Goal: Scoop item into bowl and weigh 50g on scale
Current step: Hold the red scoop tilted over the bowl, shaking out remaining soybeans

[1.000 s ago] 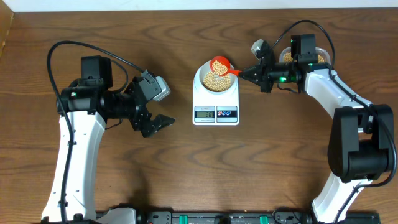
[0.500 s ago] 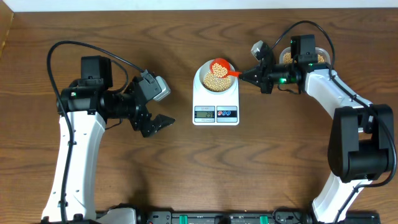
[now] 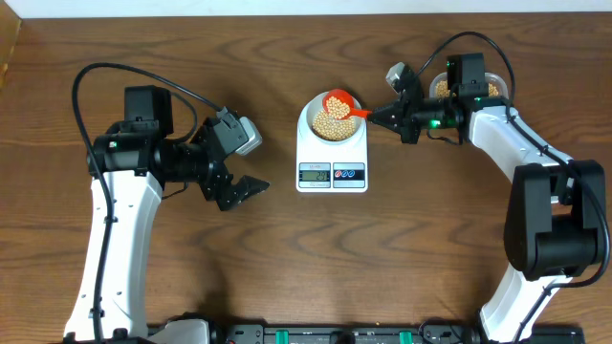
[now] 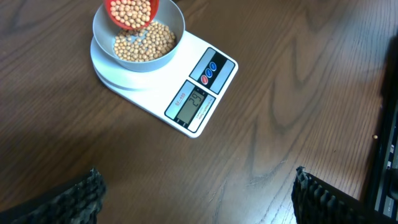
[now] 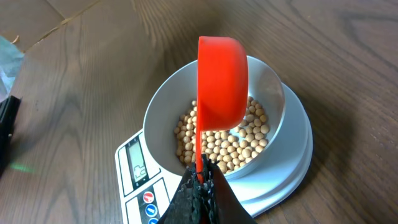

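Note:
The white bowl (image 3: 316,114) sits on the white scale (image 3: 332,153) and holds tan beans (image 3: 331,124). My right gripper (image 3: 375,112) is shut on the thin handle of a red scoop (image 3: 338,100), tilted on its side over the bowl's far rim, with beans in it. In the right wrist view the scoop (image 5: 221,78) hangs over the bowl (image 5: 163,104) and beans (image 5: 233,142). My left gripper (image 3: 251,186) is open and empty, left of the scale. The left wrist view shows scoop (image 4: 130,11), bowl (image 4: 102,30) and scale (image 4: 211,81).
A clear tub of beans (image 3: 469,88) stands at the back right, behind my right arm. The scale display (image 4: 193,104) is lit with dark digits. A black rail (image 3: 316,334) runs along the table's front edge.

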Motion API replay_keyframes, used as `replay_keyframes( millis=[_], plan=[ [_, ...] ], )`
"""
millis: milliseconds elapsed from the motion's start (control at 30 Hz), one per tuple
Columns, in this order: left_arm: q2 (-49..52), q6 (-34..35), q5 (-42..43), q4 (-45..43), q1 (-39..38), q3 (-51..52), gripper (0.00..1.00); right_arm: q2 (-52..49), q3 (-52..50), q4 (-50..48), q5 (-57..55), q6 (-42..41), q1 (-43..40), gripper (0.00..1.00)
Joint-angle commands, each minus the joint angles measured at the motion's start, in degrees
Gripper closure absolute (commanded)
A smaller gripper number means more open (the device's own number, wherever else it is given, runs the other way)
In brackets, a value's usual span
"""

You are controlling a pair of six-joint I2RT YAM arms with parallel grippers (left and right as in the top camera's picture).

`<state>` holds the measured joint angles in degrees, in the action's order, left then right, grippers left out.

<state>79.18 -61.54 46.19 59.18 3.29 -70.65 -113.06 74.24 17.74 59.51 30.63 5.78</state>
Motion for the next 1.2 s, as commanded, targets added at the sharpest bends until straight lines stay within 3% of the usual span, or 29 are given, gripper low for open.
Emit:
replay_keyframes(
  millis=[0,1167],
  plan=[
    [-0.2,-0.4,0.7,0.3,0.3,-0.9,0.02,1.0,-0.2,-0.2,1.0,1.2,-0.3,0.99],
    [-0.2,-0.4,0.7,0.3,0.3,-0.9,0.02,1.0,-0.2,-1.3,1.0,1.2,-0.9,0.99]
  ],
)
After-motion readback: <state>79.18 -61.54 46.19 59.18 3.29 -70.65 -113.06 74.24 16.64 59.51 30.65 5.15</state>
